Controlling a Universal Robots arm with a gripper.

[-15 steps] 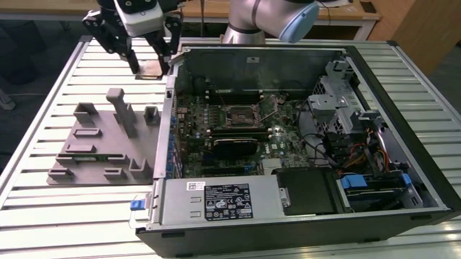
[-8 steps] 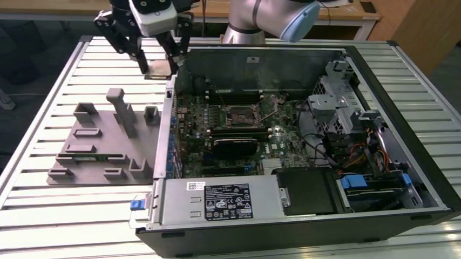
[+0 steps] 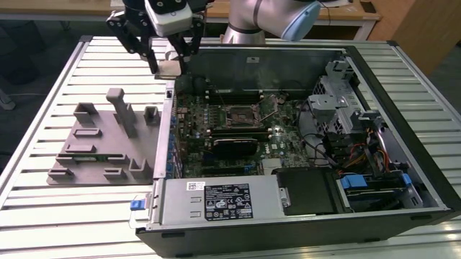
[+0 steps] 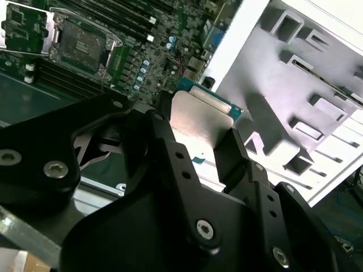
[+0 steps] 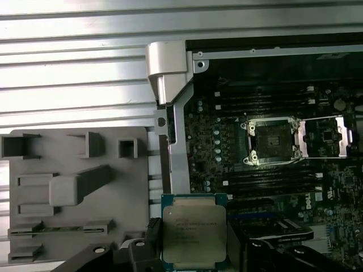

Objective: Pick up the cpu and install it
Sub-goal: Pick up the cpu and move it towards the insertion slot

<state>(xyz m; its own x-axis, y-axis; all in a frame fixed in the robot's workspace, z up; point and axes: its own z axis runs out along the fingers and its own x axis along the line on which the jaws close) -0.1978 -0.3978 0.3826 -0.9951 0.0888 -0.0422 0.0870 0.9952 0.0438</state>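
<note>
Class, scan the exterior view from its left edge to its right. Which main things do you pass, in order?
grey fixture block → cpu → motherboard socket → metal drive cage

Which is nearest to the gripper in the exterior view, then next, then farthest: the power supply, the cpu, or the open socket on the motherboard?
1. cpu, held in the gripper over the case's far corner, on the exterior view's left.
2. open socket, in the middle of the motherboard.
3. power supply, along the case's near edge.
</note>
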